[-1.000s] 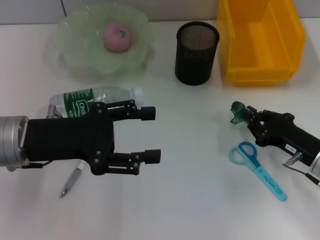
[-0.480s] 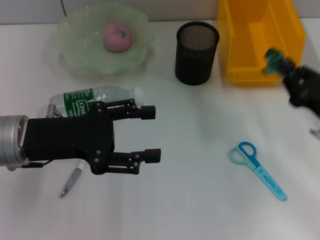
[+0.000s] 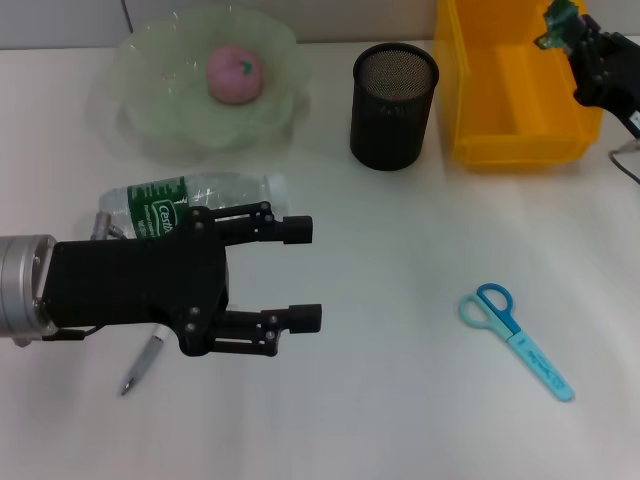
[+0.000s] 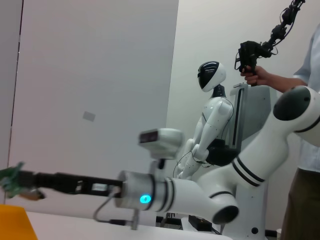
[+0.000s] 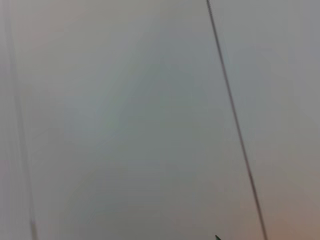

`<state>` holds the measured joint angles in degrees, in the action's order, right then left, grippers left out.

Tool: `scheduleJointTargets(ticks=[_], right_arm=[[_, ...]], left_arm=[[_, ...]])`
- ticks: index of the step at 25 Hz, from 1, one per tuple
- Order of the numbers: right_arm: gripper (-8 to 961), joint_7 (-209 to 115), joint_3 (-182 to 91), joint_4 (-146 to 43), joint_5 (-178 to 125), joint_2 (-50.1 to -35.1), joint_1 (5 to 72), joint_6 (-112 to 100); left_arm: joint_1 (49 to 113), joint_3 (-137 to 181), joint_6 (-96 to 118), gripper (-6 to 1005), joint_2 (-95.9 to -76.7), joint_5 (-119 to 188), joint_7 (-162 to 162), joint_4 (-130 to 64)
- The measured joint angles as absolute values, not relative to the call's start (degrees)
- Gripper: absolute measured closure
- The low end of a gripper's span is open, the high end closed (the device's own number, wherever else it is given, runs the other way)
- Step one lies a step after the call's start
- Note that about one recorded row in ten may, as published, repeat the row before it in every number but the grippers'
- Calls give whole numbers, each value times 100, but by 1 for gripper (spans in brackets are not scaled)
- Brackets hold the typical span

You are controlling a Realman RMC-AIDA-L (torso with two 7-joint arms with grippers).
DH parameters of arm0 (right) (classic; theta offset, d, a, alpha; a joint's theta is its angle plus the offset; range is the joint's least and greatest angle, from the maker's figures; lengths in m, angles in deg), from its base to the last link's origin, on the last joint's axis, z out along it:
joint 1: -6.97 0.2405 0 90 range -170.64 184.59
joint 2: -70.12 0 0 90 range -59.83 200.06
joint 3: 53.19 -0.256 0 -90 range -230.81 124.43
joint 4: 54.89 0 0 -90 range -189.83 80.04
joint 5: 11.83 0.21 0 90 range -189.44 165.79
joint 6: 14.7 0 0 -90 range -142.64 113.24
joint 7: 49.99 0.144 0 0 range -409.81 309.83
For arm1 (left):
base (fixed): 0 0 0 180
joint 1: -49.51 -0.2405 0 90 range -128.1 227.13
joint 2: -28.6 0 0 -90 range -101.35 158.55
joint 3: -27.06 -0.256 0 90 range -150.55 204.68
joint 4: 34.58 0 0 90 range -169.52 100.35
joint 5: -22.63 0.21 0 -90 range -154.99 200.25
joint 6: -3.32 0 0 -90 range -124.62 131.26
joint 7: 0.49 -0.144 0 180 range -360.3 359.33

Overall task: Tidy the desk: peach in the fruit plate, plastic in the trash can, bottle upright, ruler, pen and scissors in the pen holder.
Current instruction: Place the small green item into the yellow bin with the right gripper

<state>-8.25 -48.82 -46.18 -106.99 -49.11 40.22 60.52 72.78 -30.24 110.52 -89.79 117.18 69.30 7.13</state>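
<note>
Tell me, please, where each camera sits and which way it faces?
Head: above the desk, looking down; shows left gripper open over the bottle, right gripper holding plastic above the bin.
Left wrist: faces sideways across the room; shows the right arm.
Right wrist: faces blank wall; no body visible.
Head and left wrist share plastic and bin.

1. The peach point(image 3: 235, 73) is showing pink in the pale green fruit plate point(image 3: 150, 110).
2. The trash can point(image 3: 520, 100) is glowing yellow.
3. The pen holder point(image 3: 393, 107) is showing black mesh.
4. The scissors point(image 3: 515, 338) are showing light blue.
5. The bottle point(image 3: 190, 200) is wearing a green label.
6. The table point(image 3: 400, 400) is looking white.
</note>
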Motion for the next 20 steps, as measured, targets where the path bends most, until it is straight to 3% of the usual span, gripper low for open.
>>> scheduleJointTargets(ticks=[12,20], right_arm=[[897,-733,-5028,-4664,-10669,-4923,4203,5722],[566,-739,-5078,-4673,-10664,-4932,4184,5733]], left_arm=[[7227,-3024,11067,203,-8976,11609,6943,694],[7227,-3024,11052,203,-8979,11609,6938,689]])
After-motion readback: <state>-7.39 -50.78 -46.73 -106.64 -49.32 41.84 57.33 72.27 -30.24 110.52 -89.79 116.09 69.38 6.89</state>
